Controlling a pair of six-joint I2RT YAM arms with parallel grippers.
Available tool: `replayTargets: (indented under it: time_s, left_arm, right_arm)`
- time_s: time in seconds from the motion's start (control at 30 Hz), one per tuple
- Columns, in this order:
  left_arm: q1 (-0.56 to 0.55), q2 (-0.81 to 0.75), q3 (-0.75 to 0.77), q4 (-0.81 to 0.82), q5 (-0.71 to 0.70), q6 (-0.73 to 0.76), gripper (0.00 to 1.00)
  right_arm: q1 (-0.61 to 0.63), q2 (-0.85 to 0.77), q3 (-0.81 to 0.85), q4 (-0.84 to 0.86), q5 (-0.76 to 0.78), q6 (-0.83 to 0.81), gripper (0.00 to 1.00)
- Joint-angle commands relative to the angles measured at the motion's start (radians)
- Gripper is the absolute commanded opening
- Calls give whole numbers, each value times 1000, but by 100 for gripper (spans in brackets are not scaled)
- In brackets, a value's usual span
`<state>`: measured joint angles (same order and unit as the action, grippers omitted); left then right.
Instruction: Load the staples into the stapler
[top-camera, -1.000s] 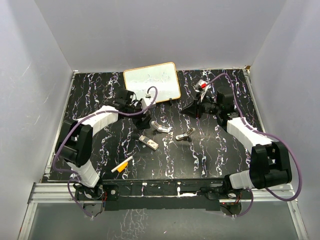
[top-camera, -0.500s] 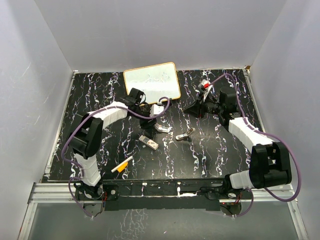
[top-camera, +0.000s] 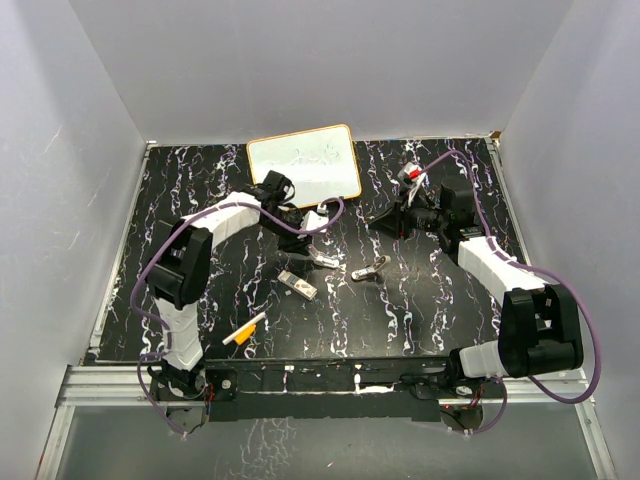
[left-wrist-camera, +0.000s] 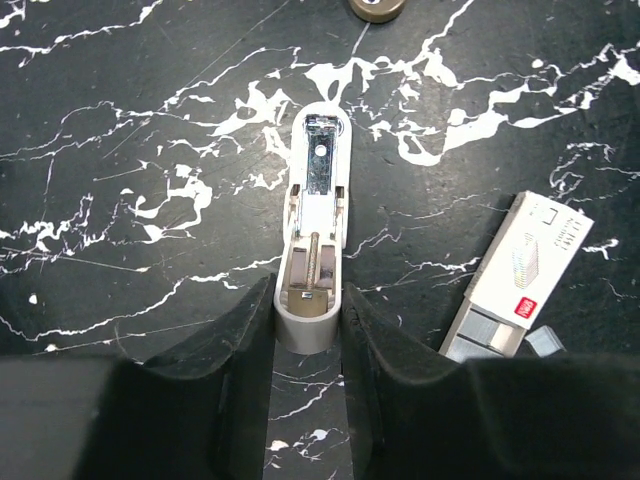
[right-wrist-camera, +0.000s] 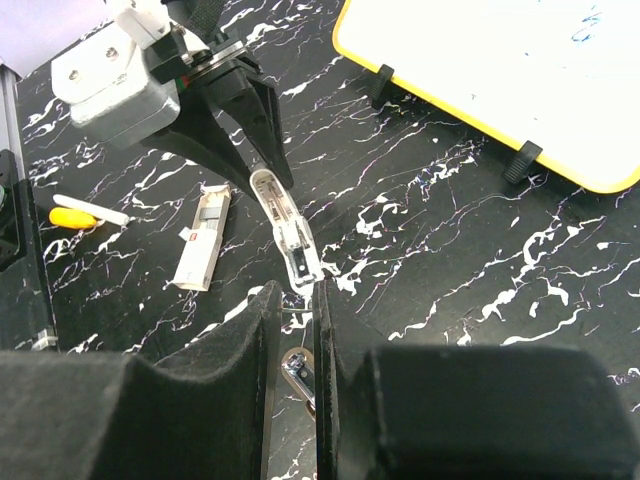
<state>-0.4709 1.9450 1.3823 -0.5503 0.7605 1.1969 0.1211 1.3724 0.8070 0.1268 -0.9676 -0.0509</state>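
The stapler's open white magazine (left-wrist-camera: 316, 225) lies on the black marble table, its rear end between my left gripper's (left-wrist-camera: 308, 300) fingers, which press on both sides. It also shows in the top view (top-camera: 322, 257) and the right wrist view (right-wrist-camera: 288, 228). The stapler's brown base (top-camera: 370, 270) lies apart to the right, under my right gripper (right-wrist-camera: 296, 290). The right jaws are nearly closed with a thin metal strip (right-wrist-camera: 297, 310) across the gap at the tips. The white staples pack (left-wrist-camera: 522, 278) lies beside the magazine, also seen from above (top-camera: 298, 286).
A yellow-framed whiteboard (top-camera: 303, 163) stands at the back of the table. An orange-and-white marker (top-camera: 245, 330) lies near the front left. White walls close in the table on three sides.
My left arm has reached right and forward, bringing its fingers around the magazine's rear end. My right gripper has shifted only slightly.
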Motion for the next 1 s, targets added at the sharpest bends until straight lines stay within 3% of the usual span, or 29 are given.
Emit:
replayTargets:
  time_s: [0.0, 0.23, 0.6, 0.83, 0.97]
  left_arm:
    - [-7, 11, 61, -152, 77, 160, 19]
    - [-21, 89, 170, -321, 132, 300, 18]
    - [-68, 173, 273, -460, 156, 490, 25]
    - [-69, 175, 284, -455, 159, 500, 47]
    - [-67, 128, 267, -418, 177, 453, 65]
  right_arm:
    - [-8, -33, -4, 39, -13, -17, 11]
    - [-8, -43, -4, 9, -32, -62, 11]
    - [5, -67, 38, -228, 41, -213, 11]
    - [72, -62, 38, -272, 136, -207, 11]
    - [123, -54, 43, -289, 201, -205, 11]
